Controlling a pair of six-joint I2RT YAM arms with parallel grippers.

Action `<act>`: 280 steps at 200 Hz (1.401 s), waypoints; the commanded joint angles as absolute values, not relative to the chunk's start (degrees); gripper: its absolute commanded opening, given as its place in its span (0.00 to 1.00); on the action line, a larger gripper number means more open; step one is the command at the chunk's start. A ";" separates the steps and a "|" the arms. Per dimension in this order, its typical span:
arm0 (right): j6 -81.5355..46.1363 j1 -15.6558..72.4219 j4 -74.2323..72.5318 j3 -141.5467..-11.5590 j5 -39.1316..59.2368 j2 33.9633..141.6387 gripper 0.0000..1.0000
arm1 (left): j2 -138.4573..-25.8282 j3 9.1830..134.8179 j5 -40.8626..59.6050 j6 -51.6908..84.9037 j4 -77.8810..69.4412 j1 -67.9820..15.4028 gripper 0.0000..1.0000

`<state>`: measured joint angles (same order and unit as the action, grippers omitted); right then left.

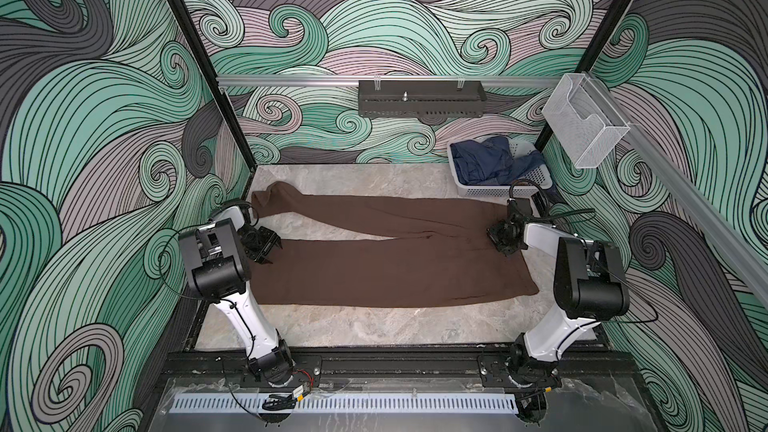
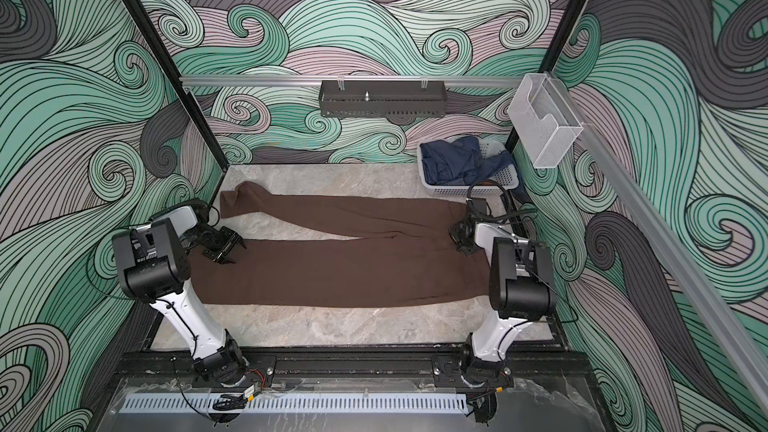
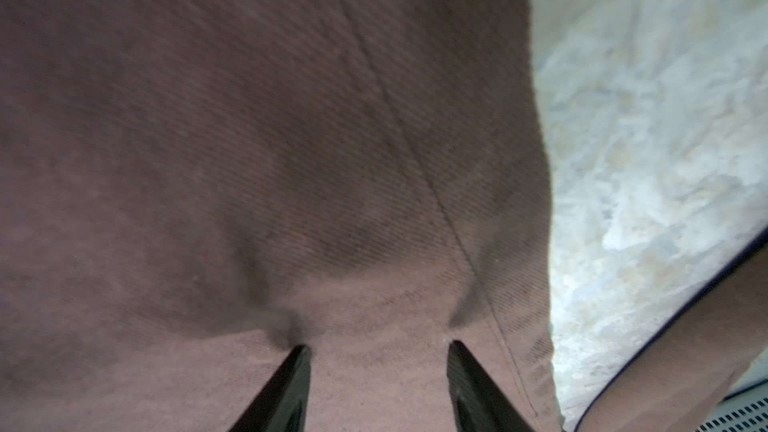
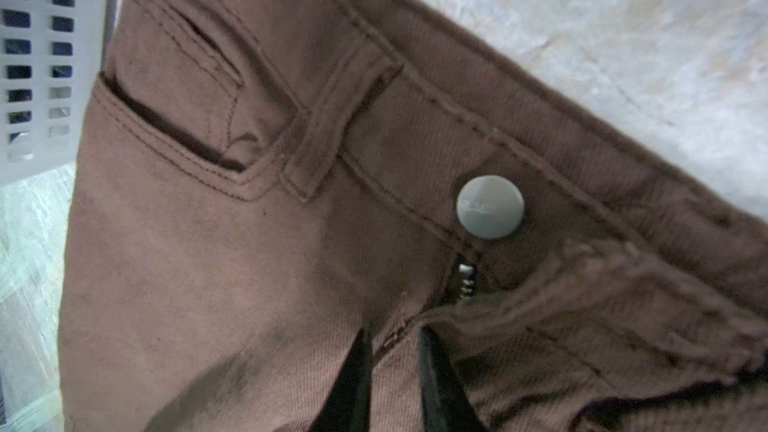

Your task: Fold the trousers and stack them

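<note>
While left gripper (image 3: pixel 376 347) sits spread on the trousers (image 1: pixel 395 268), right gripper (image 4: pixel 395 332) is barely parted at fly (image 4: pixel 467 280), pinch unclear. Snagging could skew waistband (image 4: pixel 457 126).

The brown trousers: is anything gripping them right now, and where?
Nothing for certain. The left end effector stands open on a leg of the trousers; the right end effector straddles the fly, jaws narrow, grip cannot be told.
</note>
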<state>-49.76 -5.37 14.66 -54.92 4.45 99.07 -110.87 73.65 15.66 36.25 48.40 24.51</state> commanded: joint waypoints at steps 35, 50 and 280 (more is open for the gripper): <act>-43.86 -2.32 27.25 -56.53 3.59 85.25 0.59 | -102.75 72.56 18.77 32.21 49.99 24.51 0.70; -44.22 -1.69 28.55 -54.22 4.34 80.84 0.61 | -98.94 71.23 19.19 31.49 50.58 24.78 0.72; -56.86 -10.37 45.62 -40.97 2.17 88.17 0.74 | -97.64 50.54 25.69 33.13 42.59 28.12 0.75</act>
